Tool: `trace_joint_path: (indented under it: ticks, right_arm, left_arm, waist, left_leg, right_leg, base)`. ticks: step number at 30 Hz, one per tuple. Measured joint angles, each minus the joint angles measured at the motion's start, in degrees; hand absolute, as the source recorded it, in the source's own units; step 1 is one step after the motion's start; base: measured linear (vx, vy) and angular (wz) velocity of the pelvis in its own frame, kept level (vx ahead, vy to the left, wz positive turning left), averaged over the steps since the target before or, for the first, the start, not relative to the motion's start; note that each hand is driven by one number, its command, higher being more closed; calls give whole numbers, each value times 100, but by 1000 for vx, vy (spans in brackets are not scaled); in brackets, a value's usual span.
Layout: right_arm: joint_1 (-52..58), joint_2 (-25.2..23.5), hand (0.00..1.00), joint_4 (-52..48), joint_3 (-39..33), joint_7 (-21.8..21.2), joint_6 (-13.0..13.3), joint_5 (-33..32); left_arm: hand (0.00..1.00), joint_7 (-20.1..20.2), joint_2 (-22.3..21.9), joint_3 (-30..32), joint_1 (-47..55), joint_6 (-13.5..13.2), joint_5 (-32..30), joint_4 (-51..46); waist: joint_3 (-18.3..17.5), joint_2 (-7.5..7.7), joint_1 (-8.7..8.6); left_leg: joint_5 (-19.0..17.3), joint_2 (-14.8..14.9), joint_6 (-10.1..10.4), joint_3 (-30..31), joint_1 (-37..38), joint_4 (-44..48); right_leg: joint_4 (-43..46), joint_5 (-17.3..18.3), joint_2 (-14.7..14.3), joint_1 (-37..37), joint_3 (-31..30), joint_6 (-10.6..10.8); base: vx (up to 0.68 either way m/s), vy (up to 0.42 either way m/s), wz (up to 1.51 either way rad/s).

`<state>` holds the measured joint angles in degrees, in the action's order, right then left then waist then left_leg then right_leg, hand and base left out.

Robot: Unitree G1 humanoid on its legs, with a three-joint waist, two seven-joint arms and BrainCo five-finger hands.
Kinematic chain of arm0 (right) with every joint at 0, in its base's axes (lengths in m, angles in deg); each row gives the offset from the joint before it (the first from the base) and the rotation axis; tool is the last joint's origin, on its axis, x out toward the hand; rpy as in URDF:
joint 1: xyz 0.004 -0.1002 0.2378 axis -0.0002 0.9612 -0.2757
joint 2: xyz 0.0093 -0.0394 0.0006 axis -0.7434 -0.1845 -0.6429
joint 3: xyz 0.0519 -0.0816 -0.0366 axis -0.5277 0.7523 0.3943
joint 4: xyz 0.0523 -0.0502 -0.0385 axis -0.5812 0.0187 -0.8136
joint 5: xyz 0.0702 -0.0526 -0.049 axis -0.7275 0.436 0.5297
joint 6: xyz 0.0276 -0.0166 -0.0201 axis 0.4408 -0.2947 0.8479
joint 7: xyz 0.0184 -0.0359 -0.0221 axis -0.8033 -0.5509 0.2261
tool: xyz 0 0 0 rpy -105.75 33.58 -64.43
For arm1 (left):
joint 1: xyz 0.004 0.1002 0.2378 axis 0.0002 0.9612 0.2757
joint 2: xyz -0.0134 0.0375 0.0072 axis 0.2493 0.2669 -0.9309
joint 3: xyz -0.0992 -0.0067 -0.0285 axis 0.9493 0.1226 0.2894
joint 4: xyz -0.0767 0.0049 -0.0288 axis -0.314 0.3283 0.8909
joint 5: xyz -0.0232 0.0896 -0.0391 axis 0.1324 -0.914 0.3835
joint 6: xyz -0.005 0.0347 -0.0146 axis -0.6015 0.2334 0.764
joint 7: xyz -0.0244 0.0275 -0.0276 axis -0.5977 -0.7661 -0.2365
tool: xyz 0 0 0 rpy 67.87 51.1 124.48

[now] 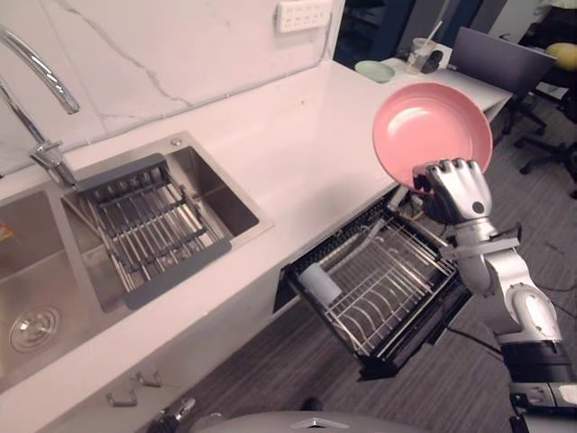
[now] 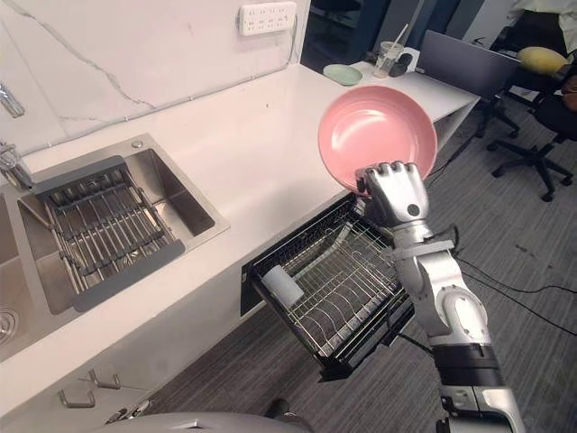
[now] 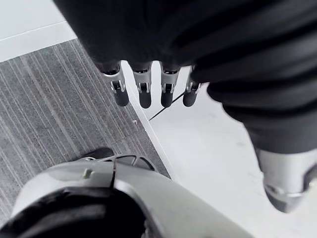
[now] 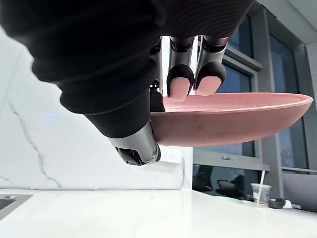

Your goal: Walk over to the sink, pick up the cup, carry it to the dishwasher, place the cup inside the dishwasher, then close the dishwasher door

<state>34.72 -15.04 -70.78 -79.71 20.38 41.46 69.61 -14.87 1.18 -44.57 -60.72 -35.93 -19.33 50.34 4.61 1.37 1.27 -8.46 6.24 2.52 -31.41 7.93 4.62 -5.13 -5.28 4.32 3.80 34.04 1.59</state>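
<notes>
Right hand (image 1: pixel 455 189) pinches the pink plate (image 1: pixel 433 131) by its rim, thumb beneath and fingers on top, above the dishwasher rack (image 1: pixel 397 289), at its far corner.

Risk, I judge: the edge grip is thin, so the plate may pivot or slip as I lower it.

A white cylinder (image 1: pixel 320 281) lies at the rack's opposite end, and the tines could snag the plate.

My left hand (image 3: pixel 144 91) hangs with fingers straight.

A smooth, softly glossy pink plate (image 1: pixel 433 126) and a polished white worktop (image 1: pixel 297 153). The sink (image 1: pixel 225 203) is brushed steel, the rack (image 1: pixel 397 280) shiny wire, the carpet (image 1: pixel 270 361) ribbed.
</notes>
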Motion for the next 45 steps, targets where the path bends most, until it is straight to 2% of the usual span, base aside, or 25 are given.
trace_joint_path:
  ticks: [5,9,13,18,23,28,29,34,38,45]
  right_arm:
    - [403,-79,100,1,-257,-97,-181,-270]
    - [787,-356,100,19,-490,-232,-313,-415]
    - [889,-531,100,17,-495,-266,-427,-687]
    - [564,-531,100,277,-419,-254,-568,-734]
    - [-39,-509,100,645,-162,-229,-790,-886]
    - [-668,-438,100,1133,132,-139,-922,-985]
    - [-880,-389,100,1207,254,-139,-1022,-1114]
    - [-1461,-349,100,1472,550,-136,-1182,-1332]
    - [-1655,-349,100,1945,760,-134,-1355,-1388]
    - [-1774,-347,100,2396,736,-136,-1680,-1541]
  left_arm:
    - [0,30,83,-196,-8,-1,-51,-37]
    - [0,43,106,-272,-11,1,-52,-62]
    - [0,50,170,-391,-198,-3,34,-60]
    - [0,58,217,-401,-616,-81,264,-62]
    - [0,47,210,-450,-763,-132,544,-68]
    - [0,50,220,-514,-1002,-202,900,-142]
    - [0,51,226,-595,-1026,-210,943,-239]
    - [0,65,236,-760,-1097,-266,1126,-365]
    - [0,87,262,-954,-1111,-284,1158,-517]
    - [0,130,269,-1098,-1113,-295,1161,-633]
  waist:
    - [13,18,-153]
    - [52,12,-233]
    - [268,-1,-385]
    - [745,-21,-374]
    - [1151,-101,-317]
    - [1412,-172,-197]
    - [1524,-201,-152]
    - [1720,-304,-84]
    - [1878,-389,42]
    - [2113,-556,-2]
  left_leg:
    - [142,-191,-37,-51,2,-298]
    - [146,-248,-38,-230,-10,-294]
    - [106,-276,-96,-386,-385,-236]
    - [109,-260,-161,-440,-875,37]
    - [44,-255,-242,-135,-1233,246]
    - [54,-299,-344,155,-1754,521]
    - [75,-309,-374,194,-1834,595]
    - [96,-398,-428,466,-2055,677]
    - [113,-474,-499,516,-2201,727]
    - [130,-532,-576,536,-2377,815]
  right_leg:
    - [1,-122,104,-181,-137,26]
    - [4,-211,132,-317,-375,20]
    - [30,-352,147,-750,-627,-33]
    - [43,-520,173,-1234,-731,-147]
    - [44,-590,196,-1419,-756,-145]
    - [45,-703,326,-1739,-742,-105]
    - [45,-736,360,-1759,-734,-109]
    - [45,-805,470,-1805,-639,-80]
    - [45,-844,542,-1882,-648,-42]
    - [48,-910,626,-2009,-655,-31]
  base:
    - [-60,111,-11]
    - [-54,70,-27]
    - [-107,70,-27]
    - [-90,32,-10]
    - [-51,58,5]
    - [-37,137,30]
    - [-43,178,29]
    - [-42,163,28]
    - [-51,136,14]
    - [-29,129,4]
